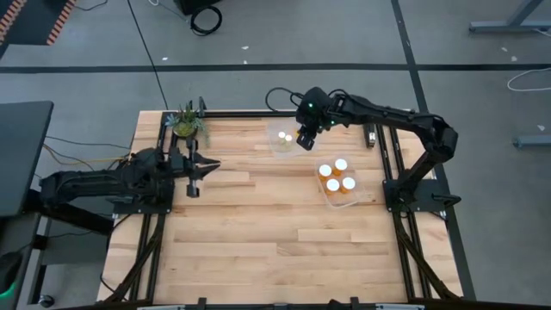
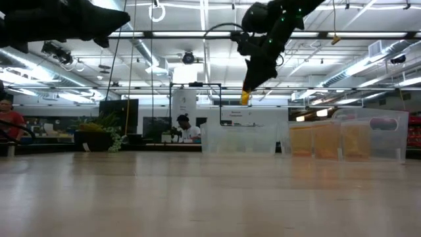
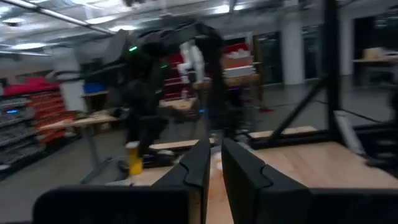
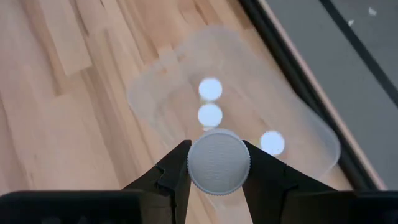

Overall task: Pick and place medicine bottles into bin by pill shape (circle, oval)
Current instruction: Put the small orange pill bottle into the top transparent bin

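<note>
My right gripper (image 1: 306,138) is shut on a medicine bottle with a white ribbed cap (image 4: 219,163), held high over a clear bin (image 1: 281,138) near the table's far edge. The bottle's amber body (image 2: 245,97) shows below the fingers in the low view. Three white-capped bottles (image 4: 210,115) stand in that bin. A second clear bin (image 1: 355,196) to the right holds several amber bottles (image 1: 337,176). My left gripper (image 1: 194,179) is shut and empty at the table's left side, above the table. My right gripper pinches the bottle at its round white cap (image 4: 193,163) between its two fingers, one on each side. The fingers come from above, pointing down. The bottle hangs upright below them, lifted clear above the clear bin.
A small potted plant (image 1: 186,123) stands at the table's far left corner. Black frame rails (image 1: 387,164) run along the right side beside the bins. Bare wood (image 1: 275,232) spreads over the middle and near part of the table.
</note>
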{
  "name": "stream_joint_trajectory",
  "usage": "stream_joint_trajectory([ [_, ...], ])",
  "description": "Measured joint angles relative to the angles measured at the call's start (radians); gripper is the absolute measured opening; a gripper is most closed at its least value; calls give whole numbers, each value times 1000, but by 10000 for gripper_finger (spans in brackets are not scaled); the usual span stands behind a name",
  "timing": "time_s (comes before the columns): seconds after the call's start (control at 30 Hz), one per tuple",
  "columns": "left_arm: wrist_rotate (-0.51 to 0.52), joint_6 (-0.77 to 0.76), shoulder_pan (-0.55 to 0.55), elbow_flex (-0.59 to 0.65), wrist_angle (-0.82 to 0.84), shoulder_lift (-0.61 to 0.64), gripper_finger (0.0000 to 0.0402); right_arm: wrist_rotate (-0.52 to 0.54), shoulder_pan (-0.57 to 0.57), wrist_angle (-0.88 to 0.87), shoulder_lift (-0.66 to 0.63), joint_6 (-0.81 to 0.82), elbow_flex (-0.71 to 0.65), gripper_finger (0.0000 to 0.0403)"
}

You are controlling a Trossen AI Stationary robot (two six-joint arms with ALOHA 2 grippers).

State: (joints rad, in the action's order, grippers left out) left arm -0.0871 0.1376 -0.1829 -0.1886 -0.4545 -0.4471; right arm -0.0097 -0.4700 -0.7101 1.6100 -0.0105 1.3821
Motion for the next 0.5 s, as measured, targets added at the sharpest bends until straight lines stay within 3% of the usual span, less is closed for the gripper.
stream_joint_trajectory([
  [0.2, -139, -29, 6, 0, 84, -5, 44, 1, -9, 51, 0, 44, -89, 131],
  [0.37, -146, -40, 49, 0, 111, -23, 33, 12, 8, 52, 0, 125, -92, 131],
  [0.5, -130, -33, 83, 52, 45, -30, 24, 18, 18, -30, 0, 140, -11, 131],
])
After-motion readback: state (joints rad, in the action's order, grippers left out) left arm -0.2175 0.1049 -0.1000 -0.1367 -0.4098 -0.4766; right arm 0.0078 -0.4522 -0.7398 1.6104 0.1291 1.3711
